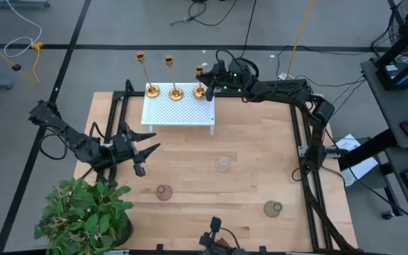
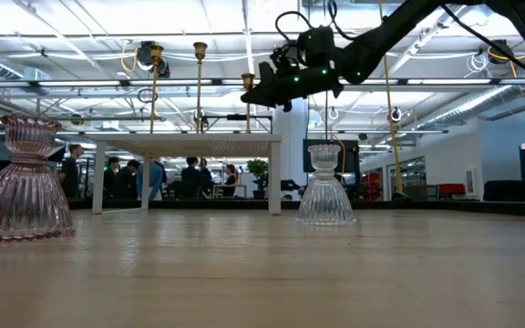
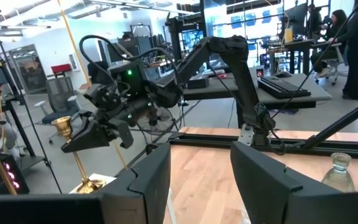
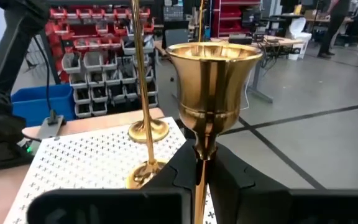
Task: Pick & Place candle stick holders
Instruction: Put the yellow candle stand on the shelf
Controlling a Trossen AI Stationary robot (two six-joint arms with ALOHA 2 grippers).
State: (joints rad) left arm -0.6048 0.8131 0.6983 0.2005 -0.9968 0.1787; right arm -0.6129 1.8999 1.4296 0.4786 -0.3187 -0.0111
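Three gold candle stick holders stand upright with their round bases on a white perforated platform [image 1: 179, 112] at the table's far side: the tallest [image 1: 147, 74] on the left, the middle one [image 1: 172, 78], and the shortest [image 1: 200, 81] on the right. My right gripper [image 1: 207, 83] reaches in from the right and is shut on the shortest one [image 4: 213, 81], just below its cup. My left gripper [image 1: 139, 152] is open and empty over the table's left part, near the platform's front left corner. My right gripper pinches the shortest holder's thin stem [image 4: 200, 186] between its two fingers, just under the top cup. The fingers come level from the table's right side and lie across the stem. The holder stands upright with its base [image 1: 200, 91] on the platform.
Three glass holders stand on the wooden table: a clear one [image 1: 223, 164] mid-table, a pink one [image 1: 163, 192] nearer the front, and a green one [image 1: 273, 208] at the front right. A potted plant [image 1: 83, 216] fills the front left corner. People stand in the room behind.
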